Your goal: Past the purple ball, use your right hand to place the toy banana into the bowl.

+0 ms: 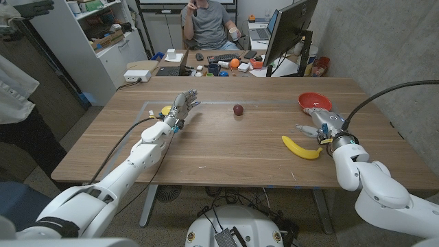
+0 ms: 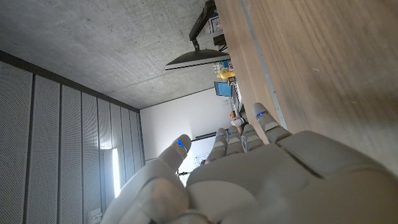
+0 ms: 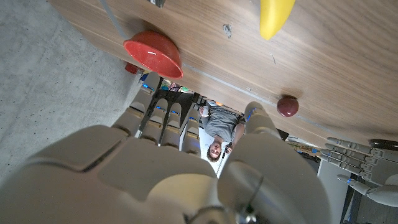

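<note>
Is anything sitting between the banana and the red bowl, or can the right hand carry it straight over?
Nothing visible blocks that path. The toy banana lies on the table beside the right hand, and the red bowl sits just beyond the hand. The dark ball is off toward the table's middle, clear of that line.

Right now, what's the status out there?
Both hands open: left hand idle, right hand beside toy banana. Banana on table, ungrasped. Red bowl just beyond. Ball mid-table, not blocking.

Toy banana (image 3: 274, 17) — cut by frame edge.
</note>
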You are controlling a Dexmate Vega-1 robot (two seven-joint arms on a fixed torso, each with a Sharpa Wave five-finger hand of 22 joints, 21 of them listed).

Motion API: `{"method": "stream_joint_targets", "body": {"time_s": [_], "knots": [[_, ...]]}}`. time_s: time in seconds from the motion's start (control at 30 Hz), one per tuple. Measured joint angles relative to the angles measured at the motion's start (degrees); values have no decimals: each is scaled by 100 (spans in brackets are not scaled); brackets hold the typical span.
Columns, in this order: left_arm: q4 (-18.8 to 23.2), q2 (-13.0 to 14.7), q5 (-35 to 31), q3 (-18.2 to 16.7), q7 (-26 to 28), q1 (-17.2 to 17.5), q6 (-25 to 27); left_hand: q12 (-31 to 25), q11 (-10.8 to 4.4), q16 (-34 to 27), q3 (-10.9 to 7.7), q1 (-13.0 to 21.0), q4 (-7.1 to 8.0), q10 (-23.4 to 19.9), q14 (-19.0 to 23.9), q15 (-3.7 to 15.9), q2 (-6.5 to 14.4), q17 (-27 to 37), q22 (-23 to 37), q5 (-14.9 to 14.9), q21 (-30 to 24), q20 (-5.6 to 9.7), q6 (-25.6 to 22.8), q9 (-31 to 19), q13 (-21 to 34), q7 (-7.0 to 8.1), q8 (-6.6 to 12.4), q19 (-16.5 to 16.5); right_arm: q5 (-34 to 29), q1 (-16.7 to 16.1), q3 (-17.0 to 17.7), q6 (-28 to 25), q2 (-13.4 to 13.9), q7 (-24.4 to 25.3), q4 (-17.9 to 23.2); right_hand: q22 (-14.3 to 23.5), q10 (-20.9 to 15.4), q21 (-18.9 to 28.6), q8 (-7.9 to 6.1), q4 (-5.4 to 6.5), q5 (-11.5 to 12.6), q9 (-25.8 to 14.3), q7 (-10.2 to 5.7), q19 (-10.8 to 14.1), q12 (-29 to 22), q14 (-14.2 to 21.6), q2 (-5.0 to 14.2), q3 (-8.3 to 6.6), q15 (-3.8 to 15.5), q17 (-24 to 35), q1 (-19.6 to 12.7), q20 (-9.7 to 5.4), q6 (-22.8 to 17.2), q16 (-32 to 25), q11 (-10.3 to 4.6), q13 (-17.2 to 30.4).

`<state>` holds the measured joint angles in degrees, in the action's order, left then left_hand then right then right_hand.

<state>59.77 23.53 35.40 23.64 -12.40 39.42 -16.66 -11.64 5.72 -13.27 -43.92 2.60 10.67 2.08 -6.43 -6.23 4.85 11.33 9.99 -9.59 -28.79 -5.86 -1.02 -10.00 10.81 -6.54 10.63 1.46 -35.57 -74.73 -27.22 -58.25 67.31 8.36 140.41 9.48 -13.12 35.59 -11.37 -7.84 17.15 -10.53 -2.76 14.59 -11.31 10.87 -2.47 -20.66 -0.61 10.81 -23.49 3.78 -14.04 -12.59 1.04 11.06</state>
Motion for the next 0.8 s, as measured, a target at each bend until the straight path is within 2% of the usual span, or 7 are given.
{"method": "stream_joint_targets", "body": {"time_s": [0.3,0.47,0.8], "knots": [[-64,-10,4,6,-25,-30,-22,0,0,0,0,0,0,0,0,0,0,0,0,0,0,0,0,0,0,0,0,0,89,306,-410,-232,76,-55,7,0,-31,-22,0,-40,0,0,0,67,0,31,-68,41,31,0,-68,-44,0,0,-31,2],[-71,-11,5,8,-34,-34,-23,0,0,0,0,0,0,0,0,0,0,0,0,0,8,0,0,0,0,0,0,0,97,446,-580,-288,99,-102,-8,-1,-31,-44,0,-63,0,0,0,72,0,33,-70,16,32,-1,-69,-50,0,0,-31,1],[-57,-9,6,8,-26,-33,-23,0,0,0,0,0,0,0,0,0,0,-1,0,0,41,1,0,0,-1,0,0,1,108,736,-921,-362,154,-277,-26,-1,-111,-44,0,-62,1,0,41,299,-44,221,-107,16,110,-1,-153,-133,-40,0,9,1]]}}
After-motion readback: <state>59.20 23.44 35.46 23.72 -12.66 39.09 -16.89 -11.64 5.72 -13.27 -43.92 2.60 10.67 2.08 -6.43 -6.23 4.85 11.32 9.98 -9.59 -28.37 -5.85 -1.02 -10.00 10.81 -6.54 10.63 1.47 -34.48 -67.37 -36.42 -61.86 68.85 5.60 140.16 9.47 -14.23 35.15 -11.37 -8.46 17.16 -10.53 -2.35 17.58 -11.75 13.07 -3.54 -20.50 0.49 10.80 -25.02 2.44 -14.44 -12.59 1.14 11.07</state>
